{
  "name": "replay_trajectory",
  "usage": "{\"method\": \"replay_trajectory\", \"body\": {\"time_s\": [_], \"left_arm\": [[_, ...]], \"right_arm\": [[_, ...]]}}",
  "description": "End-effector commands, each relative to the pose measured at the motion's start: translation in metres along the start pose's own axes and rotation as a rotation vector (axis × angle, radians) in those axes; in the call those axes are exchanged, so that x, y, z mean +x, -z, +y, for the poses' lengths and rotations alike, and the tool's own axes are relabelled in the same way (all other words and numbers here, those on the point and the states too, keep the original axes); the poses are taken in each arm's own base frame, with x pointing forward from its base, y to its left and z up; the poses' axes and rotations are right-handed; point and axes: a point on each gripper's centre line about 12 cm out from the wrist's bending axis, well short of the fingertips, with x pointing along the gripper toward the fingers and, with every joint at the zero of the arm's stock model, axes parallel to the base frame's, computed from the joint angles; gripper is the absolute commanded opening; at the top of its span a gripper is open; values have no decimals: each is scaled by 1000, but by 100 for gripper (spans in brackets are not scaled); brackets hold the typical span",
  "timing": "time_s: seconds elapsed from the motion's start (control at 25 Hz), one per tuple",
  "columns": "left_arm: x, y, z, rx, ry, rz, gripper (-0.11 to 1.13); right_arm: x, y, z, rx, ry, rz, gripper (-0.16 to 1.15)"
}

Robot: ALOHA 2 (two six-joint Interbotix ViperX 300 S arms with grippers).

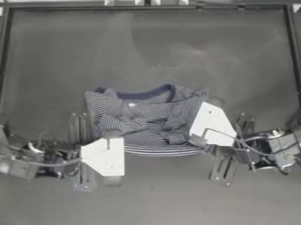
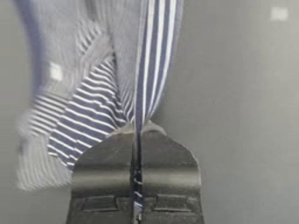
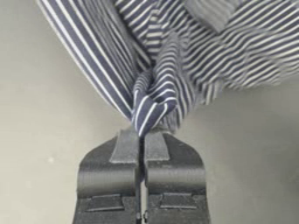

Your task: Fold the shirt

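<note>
Both end effectors, left (image 1: pixel 111 139) and right (image 1: pixel 197 139), pinch only thin shirt (image 1: pixel 147 118) hem at mid-counter (image 1: pixel 147 48); fabric may slip out if tugged unevenly.

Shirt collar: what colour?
Solid navy collar on the striped shirt; clearest in the top view.

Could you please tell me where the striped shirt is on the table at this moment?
In the top view, the shirt lies bunched near the table's middle, its lower edge pinched by the left gripper and the right gripper.
</note>
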Motion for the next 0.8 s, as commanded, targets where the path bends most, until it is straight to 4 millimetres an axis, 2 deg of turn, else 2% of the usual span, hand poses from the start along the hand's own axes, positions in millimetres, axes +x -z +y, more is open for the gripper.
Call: {"method": "replay_trajectory", "body": {"time_s": [0.04, 0.52, 0.8], "left_arm": [[-20, -4, 21, -54, -5, -64, 4], [12, 27, 77, -195, -37, -83, 3], [25, 40, 104, -236, -78, -59, 3]], "right_arm": [[-14, -21, -12, 57, -7, -49, 7], [7, -44, -69, 152, 38, -57, 6], [26, -47, -102, 199, 32, -73, 6]]}}
